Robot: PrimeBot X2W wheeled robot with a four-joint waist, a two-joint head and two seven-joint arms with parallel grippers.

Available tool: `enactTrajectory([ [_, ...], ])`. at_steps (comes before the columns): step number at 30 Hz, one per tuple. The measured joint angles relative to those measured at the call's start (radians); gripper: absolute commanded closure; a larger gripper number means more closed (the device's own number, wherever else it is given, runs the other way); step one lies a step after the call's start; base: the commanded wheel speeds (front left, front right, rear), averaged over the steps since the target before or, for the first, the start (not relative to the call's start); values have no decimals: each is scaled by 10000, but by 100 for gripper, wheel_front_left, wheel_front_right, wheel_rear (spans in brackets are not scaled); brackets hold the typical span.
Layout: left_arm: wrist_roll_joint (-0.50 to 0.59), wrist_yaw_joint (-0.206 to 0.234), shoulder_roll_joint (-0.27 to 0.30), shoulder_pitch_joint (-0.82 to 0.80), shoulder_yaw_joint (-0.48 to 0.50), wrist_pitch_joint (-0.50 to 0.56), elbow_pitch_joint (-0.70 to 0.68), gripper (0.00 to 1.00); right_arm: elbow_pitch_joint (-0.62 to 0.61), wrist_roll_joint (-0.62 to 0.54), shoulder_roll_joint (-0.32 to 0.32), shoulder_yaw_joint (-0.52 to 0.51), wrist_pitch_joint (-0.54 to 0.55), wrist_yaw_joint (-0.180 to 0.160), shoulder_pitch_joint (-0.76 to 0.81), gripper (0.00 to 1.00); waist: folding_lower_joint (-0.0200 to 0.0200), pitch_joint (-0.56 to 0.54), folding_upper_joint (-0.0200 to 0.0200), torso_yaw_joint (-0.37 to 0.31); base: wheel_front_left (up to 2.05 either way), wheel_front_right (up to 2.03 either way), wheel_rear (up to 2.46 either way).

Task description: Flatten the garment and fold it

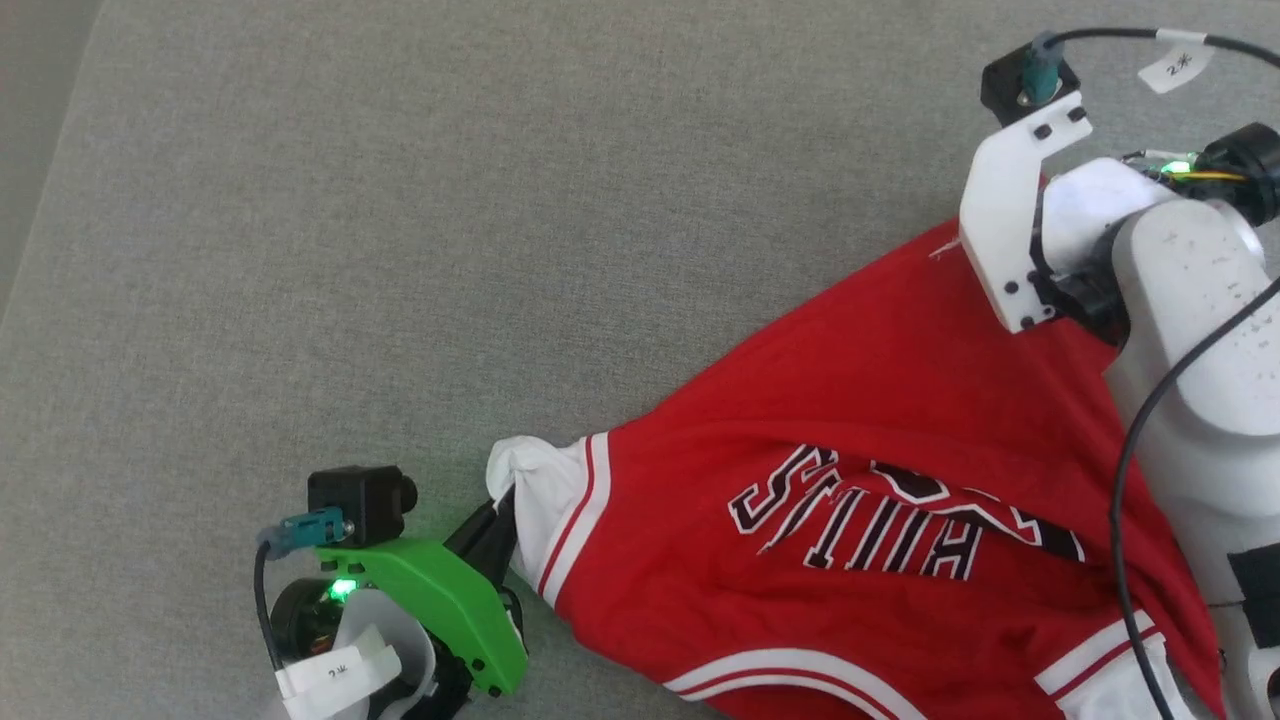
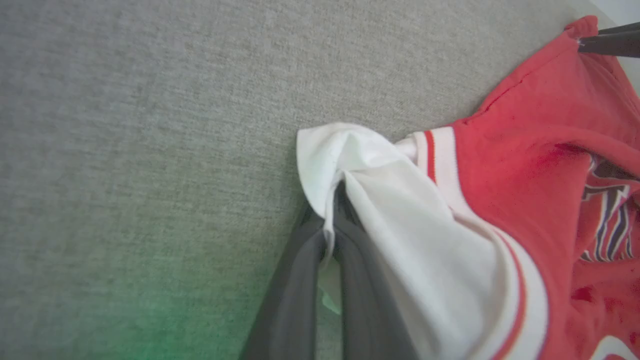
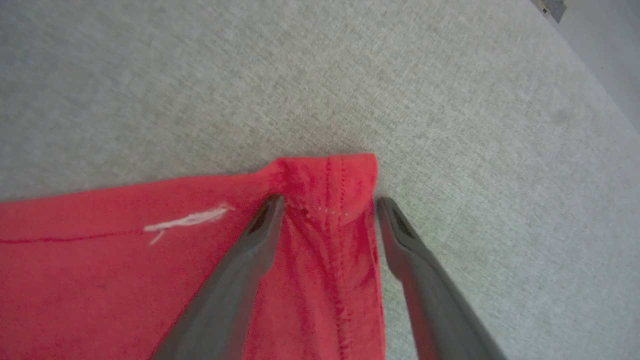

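Note:
The garment point(image 1: 850, 400), a red jersey with white sleeves and striped trim, lies lettering-up on the grey cloth surface point(image 1: 400, 250). My left gripper point(image 1: 503, 520) is at its left end, shut on the bunched white sleeve point(image 2: 370, 200). The sleeve cloth is pinched between the dark fingers point(image 2: 300, 280). My right arm point(image 1: 1180, 300) reaches over the garment's far right corner. There my right gripper point(image 3: 327, 201) stands open. One finger rests on the red hem corner point(image 3: 325, 175) and the other on the grey surface just beside its edge. A loose white thread point(image 3: 190, 220) lies on the red cloth.
The grey surface stretches wide to the left and far side of the garment. Its left edge point(image 1: 40, 200) borders a paler strip. A black cable point(image 1: 1140, 480) hangs along my right arm over the garment's right part. The surface's edge point(image 3: 590, 75) also runs past my right gripper.

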Motion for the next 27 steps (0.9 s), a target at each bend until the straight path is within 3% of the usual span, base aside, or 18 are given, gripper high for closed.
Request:
enactTrajectory([
  [1, -2, -2, 2, -9, 2, -8, 2, 100, 52, 155, -4, 6, 90, 0, -65, 0, 0, 30, 0, -13, 0, 0, 0],
  [2, -2, 0, 4, -15, 8, -10, 8, 100, 75, 257, -4, 15, 159, -2, -105, 61, 0, 37, 0, -33, 0, 0, 0],
  [3, -2, 0, 8, -36, 13, -10, 19, 100, 92, 376, -19, 56, 234, -2, -143, 89, 0, 30, 0, -60, 0, 0, 0],
  [4, -2, 0, 12, -43, 13, -10, 31, 100, 98, 543, -40, 90, 245, -4, -162, 100, 0, 4, 0, -89, 0, 0, 0],
  [9, -2, 15, 92, -42, 23, 6, 128, 100, -203, 1634, -123, -341, -376, 0, 316, 100, 0, -344, 0, -251, 0, 0, 0],
  [12, -2, 115, 151, 35, 48, 40, 222, 100, -1051, 2382, -359, -940, -978, 2, 1271, 100, 1, -717, 0, -391, 0, 0, 0],
  [15, -17, 286, 219, 286, 115, 98, 242, 100, -2556, 3388, -514, -1772, -1218, 2, 2676, 100, 0, -1199, 0, -583, 0, 0, 0],
  [16, -82, 453, 261, 669, 169, 104, 219, 100, -4038, 4130, -523, -2568, -1003, 2, 4427, 100, 0, -1668, 0, -801, 0, 0, 0],
  [17, -109, 481, 265, 758, 180, 105, 203, 100, -4441, 4284, -499, -2817, -895, 2, 4980, 100, 0, -1799, 0, -873, 0, 0, 0],
  [20, -224, 554, 259, 927, 226, 104, 198, 100, -5595, 4627, -171, -3630, -546, 2, 6769, 100, 0, -2226, 0, -1132, 0, 0, 0],
  [23, -376, 589, 228, 1145, 293, 104, 221, 100, -6441, 5269, 583, -4209, -21, 2, 8305, 100, 0, -2615, 0, -1441, 0, 0, 0],
  [27, -698, 571, 104, 1251, 416, 59, 270, 100, -7028, 5538, 1060, -4587, 514, 2, 9388, 100, 0, -3020, 0, -1768, 0, 0, 0],
])
